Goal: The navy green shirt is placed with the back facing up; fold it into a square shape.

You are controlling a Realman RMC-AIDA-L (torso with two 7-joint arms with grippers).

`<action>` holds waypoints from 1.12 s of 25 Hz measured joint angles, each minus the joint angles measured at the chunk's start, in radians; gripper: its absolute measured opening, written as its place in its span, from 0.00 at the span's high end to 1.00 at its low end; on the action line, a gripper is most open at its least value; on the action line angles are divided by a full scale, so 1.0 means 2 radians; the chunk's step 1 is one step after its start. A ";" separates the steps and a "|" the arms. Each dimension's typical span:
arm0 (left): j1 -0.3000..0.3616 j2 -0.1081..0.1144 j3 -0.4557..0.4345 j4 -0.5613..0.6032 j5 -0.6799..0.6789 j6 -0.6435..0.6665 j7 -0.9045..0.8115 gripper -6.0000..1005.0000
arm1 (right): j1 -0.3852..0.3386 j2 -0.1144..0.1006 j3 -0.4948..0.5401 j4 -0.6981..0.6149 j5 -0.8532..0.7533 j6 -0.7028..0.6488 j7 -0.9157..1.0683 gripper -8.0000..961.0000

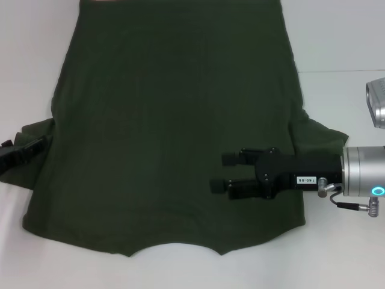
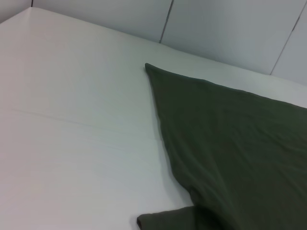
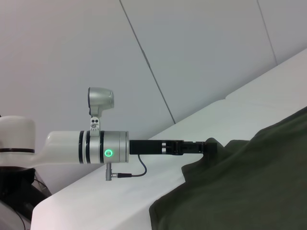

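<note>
The navy green shirt [image 1: 168, 120] lies spread flat on the white table, plain side up, neckline toward me and both short sleeves sticking out at the sides. My right gripper [image 1: 224, 172] hovers over the shirt's right part near the shoulder, fingers open and pointing left, holding nothing. My left gripper [image 1: 33, 149] is at the left sleeve, at the view's edge. The right wrist view shows the left gripper [image 3: 211, 146] at the sleeve's edge of the shirt [image 3: 249, 187]. The left wrist view shows only the shirt's hem corner [image 2: 240, 143] and a sleeve tip.
The white table [image 1: 343, 36] surrounds the shirt, with bare surface at the right and along the near edge. A grey panelled wall [image 2: 230, 28] stands behind the table. The right arm's silver wrist camera [image 1: 376, 102] sits at the right edge.
</note>
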 joint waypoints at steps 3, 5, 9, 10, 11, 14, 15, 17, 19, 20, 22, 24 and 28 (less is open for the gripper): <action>0.000 0.000 0.000 0.000 0.000 0.000 0.000 0.10 | -0.001 0.000 0.000 0.000 0.000 0.000 -0.001 0.05; 0.000 0.000 0.000 0.000 0.000 0.000 0.000 0.10 | -0.001 0.000 0.000 0.000 0.000 -0.001 -0.001 0.05; 0.001 0.001 0.002 0.002 0.011 -0.001 0.000 0.19 | -0.001 0.000 0.000 0.001 0.000 -0.002 -0.001 0.05; 0.001 0.001 0.002 0.004 0.013 -0.002 0.000 0.23 | -0.001 0.000 0.000 0.001 0.001 -0.002 -0.001 0.05; 0.001 0.001 0.003 0.005 0.015 -0.002 0.000 0.27 | -0.001 0.000 0.000 0.000 0.001 -0.002 -0.001 0.05; 0.001 0.001 0.004 0.007 0.015 -0.001 0.000 0.34 | -0.001 0.000 0.000 -0.001 0.001 -0.003 -0.001 0.05; 0.001 0.001 0.004 0.008 0.014 -0.001 0.000 0.36 | -0.001 0.000 0.000 -0.001 0.001 -0.003 -0.001 0.05; 0.001 0.001 0.004 0.008 0.014 -0.003 0.000 0.39 | -0.001 0.000 0.000 -0.002 0.001 -0.003 -0.001 0.05; 0.001 0.001 0.004 0.008 0.014 -0.005 0.000 0.43 | -0.001 0.000 0.000 -0.002 0.001 -0.003 -0.002 0.05; 0.000 0.001 0.004 0.008 0.014 -0.006 0.000 0.45 | -0.001 0.000 0.000 -0.002 0.001 -0.003 -0.002 0.05; -0.001 0.002 0.004 0.008 0.014 -0.007 0.000 0.48 | -0.001 0.000 0.001 -0.002 0.002 -0.003 -0.002 0.05; -0.003 0.002 0.006 0.008 0.014 -0.012 0.000 0.54 | -0.001 0.001 0.001 -0.002 0.002 -0.003 -0.002 0.05; -0.004 0.002 0.014 0.008 0.014 -0.022 0.000 0.71 | -0.001 0.001 0.001 -0.001 0.002 -0.003 -0.002 0.05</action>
